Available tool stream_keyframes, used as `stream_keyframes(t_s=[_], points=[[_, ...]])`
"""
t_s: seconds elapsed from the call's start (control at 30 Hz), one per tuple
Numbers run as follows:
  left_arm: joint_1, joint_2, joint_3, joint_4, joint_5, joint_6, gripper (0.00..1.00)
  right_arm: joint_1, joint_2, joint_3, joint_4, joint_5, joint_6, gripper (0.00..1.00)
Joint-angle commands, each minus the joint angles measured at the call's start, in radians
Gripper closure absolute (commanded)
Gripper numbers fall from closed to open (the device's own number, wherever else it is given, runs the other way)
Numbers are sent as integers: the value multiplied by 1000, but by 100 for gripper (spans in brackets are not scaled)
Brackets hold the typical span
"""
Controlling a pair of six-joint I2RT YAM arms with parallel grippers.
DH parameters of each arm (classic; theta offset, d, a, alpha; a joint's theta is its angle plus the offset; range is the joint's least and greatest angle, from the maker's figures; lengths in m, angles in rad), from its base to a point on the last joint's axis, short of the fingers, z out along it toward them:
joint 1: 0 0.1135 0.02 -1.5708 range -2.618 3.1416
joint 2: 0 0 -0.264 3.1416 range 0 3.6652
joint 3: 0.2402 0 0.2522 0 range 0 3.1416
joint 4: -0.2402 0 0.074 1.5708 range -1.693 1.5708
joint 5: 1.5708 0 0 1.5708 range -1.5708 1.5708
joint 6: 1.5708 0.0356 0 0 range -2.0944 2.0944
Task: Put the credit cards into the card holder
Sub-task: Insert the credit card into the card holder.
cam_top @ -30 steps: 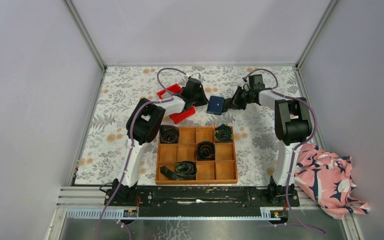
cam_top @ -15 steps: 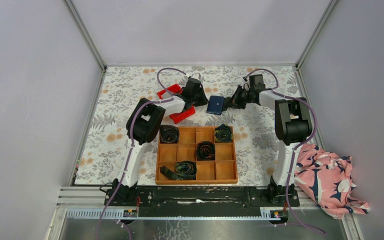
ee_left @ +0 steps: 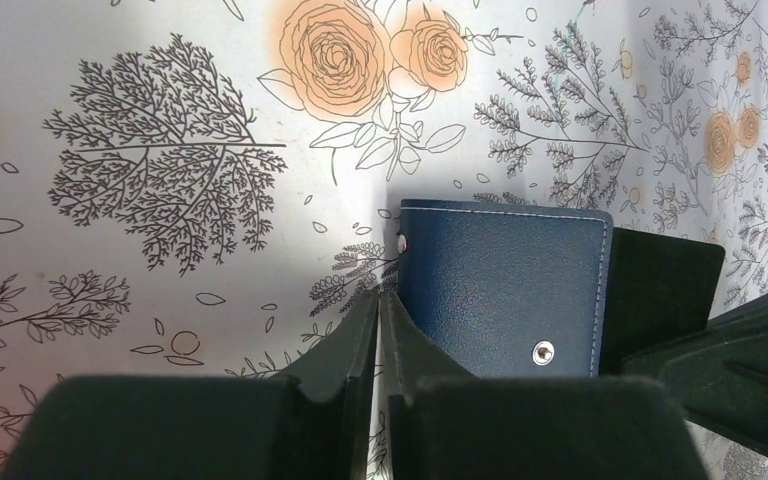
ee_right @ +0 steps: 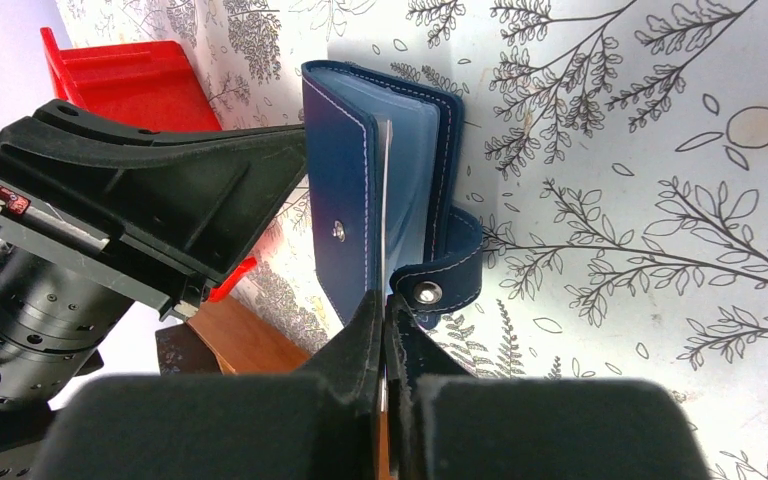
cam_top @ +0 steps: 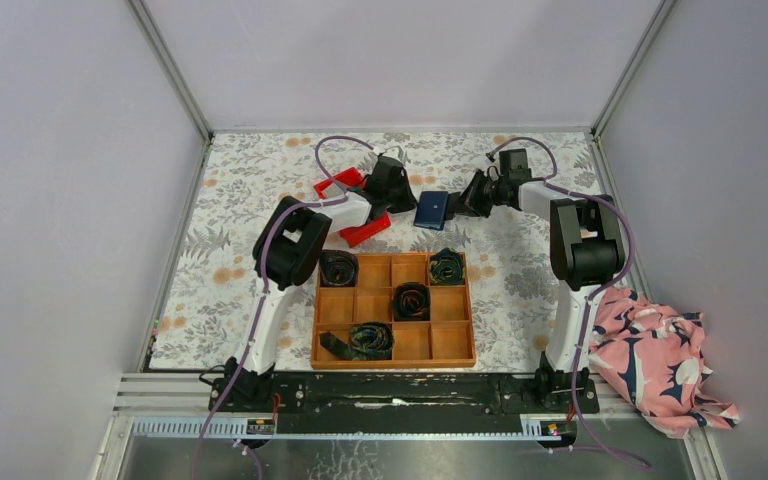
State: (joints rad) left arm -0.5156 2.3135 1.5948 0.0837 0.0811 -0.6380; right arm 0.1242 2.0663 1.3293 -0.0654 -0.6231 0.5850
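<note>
The navy card holder (cam_top: 431,210) is open over the far middle of the desk (cam_top: 260,200). The left gripper (ee_left: 380,305) pinches its cover edge. The right gripper (ee_right: 384,300) is clamped on a pale credit card (ee_right: 385,200), seen edge-on among the pockets.

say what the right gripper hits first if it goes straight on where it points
The open card holder: the right gripper, jaws shut on a thin card, points into its clear pockets, depth unclear.
</note>
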Motion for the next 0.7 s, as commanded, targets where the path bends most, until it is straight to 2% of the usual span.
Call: stream_keyframes(t_s=[0.0, 0.4, 0.67], points=[[-22, 42, 7, -35, 19, 15, 90, -1, -43, -6, 50, -50, 17, 100], [-31, 50, 27, -68, 29, 32, 92, -1, -18, -12, 77, -73, 27, 100], [-31, 43, 25, -89, 8, 49, 92, -2, -27, -32, 3, 13, -44, 100]])
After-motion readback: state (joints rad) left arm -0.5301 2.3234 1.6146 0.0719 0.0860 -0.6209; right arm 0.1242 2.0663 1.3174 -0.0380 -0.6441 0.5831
